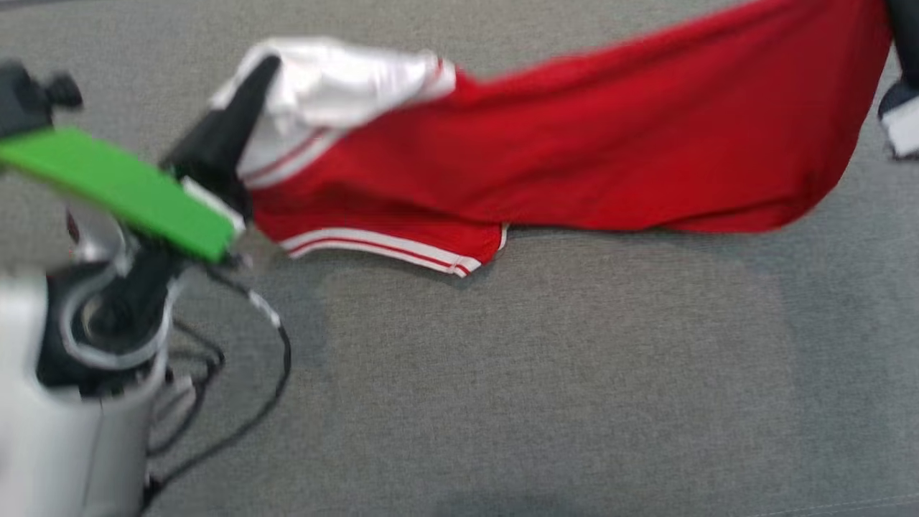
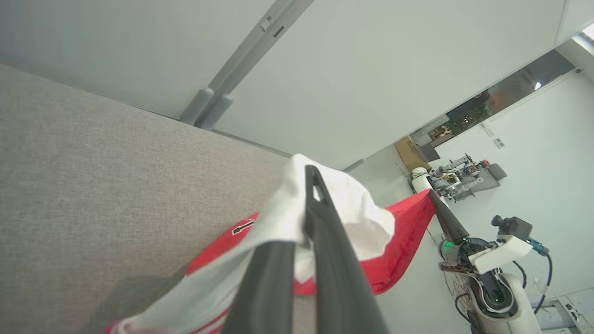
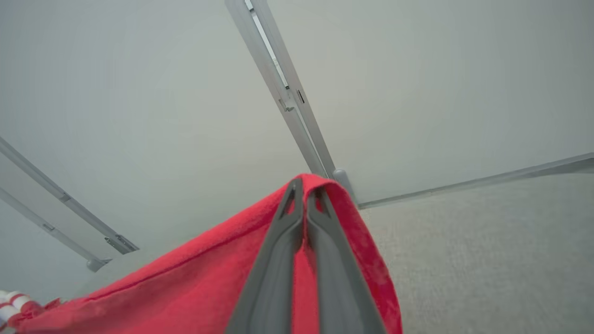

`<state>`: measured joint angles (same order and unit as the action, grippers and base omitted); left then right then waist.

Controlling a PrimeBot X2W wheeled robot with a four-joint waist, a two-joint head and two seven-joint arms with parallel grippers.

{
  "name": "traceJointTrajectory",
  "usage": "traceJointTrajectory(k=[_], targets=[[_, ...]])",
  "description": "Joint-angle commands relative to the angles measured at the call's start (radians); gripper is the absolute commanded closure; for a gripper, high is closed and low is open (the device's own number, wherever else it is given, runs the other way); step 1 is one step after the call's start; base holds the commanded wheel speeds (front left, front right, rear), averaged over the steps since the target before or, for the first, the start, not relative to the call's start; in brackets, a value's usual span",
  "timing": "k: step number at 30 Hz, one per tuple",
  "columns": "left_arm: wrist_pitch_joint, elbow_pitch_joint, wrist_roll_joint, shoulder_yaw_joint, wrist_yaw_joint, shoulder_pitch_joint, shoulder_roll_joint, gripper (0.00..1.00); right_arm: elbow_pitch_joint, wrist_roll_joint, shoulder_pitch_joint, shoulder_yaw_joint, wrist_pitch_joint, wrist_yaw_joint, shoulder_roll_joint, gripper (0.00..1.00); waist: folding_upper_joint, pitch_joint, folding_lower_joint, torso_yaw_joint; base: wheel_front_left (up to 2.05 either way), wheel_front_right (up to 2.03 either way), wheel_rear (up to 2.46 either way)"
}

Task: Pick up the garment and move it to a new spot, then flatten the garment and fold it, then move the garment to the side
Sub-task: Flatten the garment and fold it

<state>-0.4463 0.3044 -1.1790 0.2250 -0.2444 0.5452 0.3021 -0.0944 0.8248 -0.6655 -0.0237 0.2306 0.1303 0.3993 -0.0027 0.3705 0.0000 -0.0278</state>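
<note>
Lower centre, the left gripper [image 2: 310, 188] clamps the garment [image 2: 357, 213] at its white end — red cloth stretches to the right gripper [image 2: 438, 208], centre right; grey worktop [image 2: 116, 185] at left.

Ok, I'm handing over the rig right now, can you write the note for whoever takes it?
Left pincer: shut on the white sleeve of the red jersey.
Right pincer: shut on the jersey's red edge at the other end.
Jersey: lifted, stretched between both pincers above the grey fabric surface, lower edge sagging towards it.
Done: pickup.
Left: set it down at the new spot, flatten, fold, move aside.
</note>
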Motion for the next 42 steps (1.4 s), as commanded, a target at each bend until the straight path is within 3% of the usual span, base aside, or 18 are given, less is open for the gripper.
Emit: traceJointTrajectory(k=[1, 5, 9, 12, 16, 21, 26, 32, 37, 42], targets=[[-0.006, -0.037, -0.005, -0.008, -0.01, 0.058, -0.006, 1.0, -0.024, -0.026, -0.056, -0.005, 0.009, 0.001, -0.024, 1.0, 0.0027, 0.072, 0.0, 0.057, 0.0, 0.0, 0.0], [0.019, -0.351, 0.035, -0.024, -0.026, 0.379, -0.049, 1.0, -0.227, -0.192, -0.334, -0.064, 0.017, 0.001, -0.16, 1.0, 0.0027, 0.08, 0.0, 0.066, 0.0, 0.0, 0.0], [0.113, -0.58, 0.114, -0.026, -0.006, 0.697, -0.076, 1.0, -0.379, -0.389, -0.629, -0.133, -0.021, 0.001, -0.274, 1.0, 0.0027, 0.145, 0.0, 0.065, 0.0, 0.0, 0.0], [0.257, -0.726, 0.165, -0.036, 0.063, 0.848, -0.109, 1.0, -0.49, -0.493, -0.776, -0.2, -0.11, 0.0, -0.324, 1.0, 0.0027, 0.167, 0.0, 0.067, 0.0, 0.0, 0.0], [0.412, -0.854, 0.239, -0.012, 0.17, 1.054, -0.113, 1.0, -0.59, -0.604, -0.991, -0.238, -0.194, 0.001, -0.343, 1.0, 0.0027, 0.187, 0.0, 0.073, 0.0, 0.0, 0.0], [0.59, -0.938, 0.266, -0.018, 0.287, 1.219, -0.163, 1.0, -0.663, -0.601, -1.15, -0.203, -0.285, 0.001, -0.348, 1.0, 0.0027, 0.301, 0.0, 0.072, 0.0, 0.0, 0.0], [0.663, -1.035, 0.293, 0.035, 0.361, 1.224, -0.177, 1.0, -0.702, -0.524, -1.109, -0.091, -0.341, 0.001, -0.346, 1.0, 0.0027, 0.34, 0.0, 0.046, 0.0, 0.0, 0.0], [0.647, -1.058, 0.243, 0.125, 0.376, 1.058, -0.173, 1.0, -0.691, -0.428, -0.906, 0.059, -0.338, 0.0, -0.306, 1.0, 0.0027, 0.355, 0.0, 0.028, 0.0, 0.0, 0.0], [0.635, -0.936, 0.135, 0.194, 0.376, 0.832, -0.088, 1.0, -0.578, -0.29, -0.665, 0.235, -0.31, 0.001, -0.208, 1.0, 0.0027, 0.341, 0.0, 0.018, 0.0, 0.0, 0.0], [0.634, -0.799, 0.061, 0.233, 0.376, 0.624, 0.01, 1.0, -0.424, -0.149, -0.452, 0.326, -0.299, 0.001, -0.073, 1.0, 0.0027, 0.3, 0.0, 0.024, 0.0, 0.0, 0.0]])
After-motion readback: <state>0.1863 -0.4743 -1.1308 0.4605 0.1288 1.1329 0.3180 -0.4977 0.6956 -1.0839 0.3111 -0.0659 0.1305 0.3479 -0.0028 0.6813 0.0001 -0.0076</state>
